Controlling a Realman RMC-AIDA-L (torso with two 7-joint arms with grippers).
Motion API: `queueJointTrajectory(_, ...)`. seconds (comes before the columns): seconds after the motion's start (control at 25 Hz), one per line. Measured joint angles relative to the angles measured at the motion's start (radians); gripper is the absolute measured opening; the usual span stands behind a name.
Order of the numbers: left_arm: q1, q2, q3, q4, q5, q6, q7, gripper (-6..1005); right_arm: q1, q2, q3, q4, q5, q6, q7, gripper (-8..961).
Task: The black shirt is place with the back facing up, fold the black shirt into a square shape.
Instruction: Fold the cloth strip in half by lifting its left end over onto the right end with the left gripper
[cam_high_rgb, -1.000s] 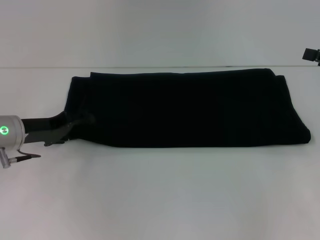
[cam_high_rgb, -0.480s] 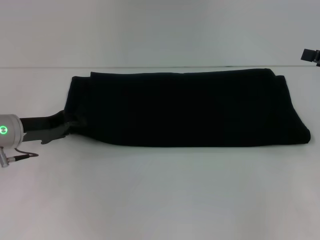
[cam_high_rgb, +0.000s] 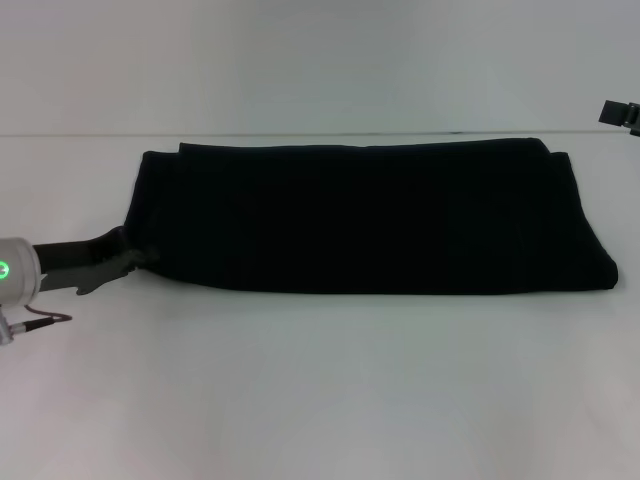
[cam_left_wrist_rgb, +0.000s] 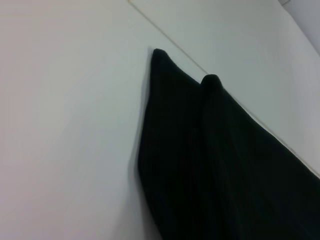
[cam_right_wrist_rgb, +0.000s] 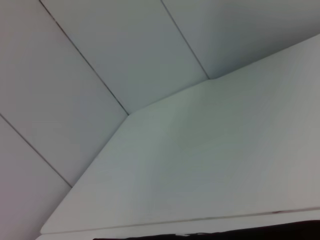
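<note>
The black shirt (cam_high_rgb: 370, 215) lies on the white table as a long flat strip running left to right, with no lettering showing. In the left wrist view one end of the black shirt (cam_left_wrist_rgb: 210, 165) shows as two stacked folded layers with rounded corners. My left gripper (cam_high_rgb: 128, 258) sits low on the table at the shirt's near left corner, right against its edge. A small black part of my right gripper (cam_high_rgb: 620, 112) shows at the far right, above the table's back edge and away from the shirt.
The white table (cam_high_rgb: 330, 390) spreads wide in front of the shirt and to its left. Its back edge (cam_high_rgb: 300, 135) meets a pale wall just behind the shirt. The right wrist view shows the table top (cam_right_wrist_rgb: 225, 160), wall panels and a dark strip of the shirt along the bottom edge.
My left gripper has shifted a little to the left and is closing its fingers on the edge of the shirt's left end. The shirt has stayed flat and the right arm is nearly still.
</note>
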Motion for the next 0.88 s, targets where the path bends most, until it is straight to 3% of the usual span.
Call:
queueJointTrajectory(0.16, 0.042, -0.013, -0.002, 0.036, -0.044, 0.038, 0.023, 112, 0.0, 0.012, 0.0, 0.001, 0.002, 0.012, -0.001, 900)
queueJointTrajectory(0.4, 0.181, -0.027, -0.022, 0.152, -0.152, 0.1, 0.079, 55, 0.003, 0.038, -0.005, 0.002, 0.059, 0.017, -0.003, 900)
queueJointTrajectory(0.68, 0.262, 0.015, -0.194, 0.242, -0.15, 0.181, 0.125, 56, 0.04, 0.051, -0.006, 0.044, 0.079, 0.06, -0.012, 900)
queueJointTrajectory(0.88, 0.223, 0.037, -0.204, 0.253, -0.233, 0.354, 0.143, 56, 0.052, 0.058, -0.006, 0.069, 0.079, 0.093, -0.056, 899)
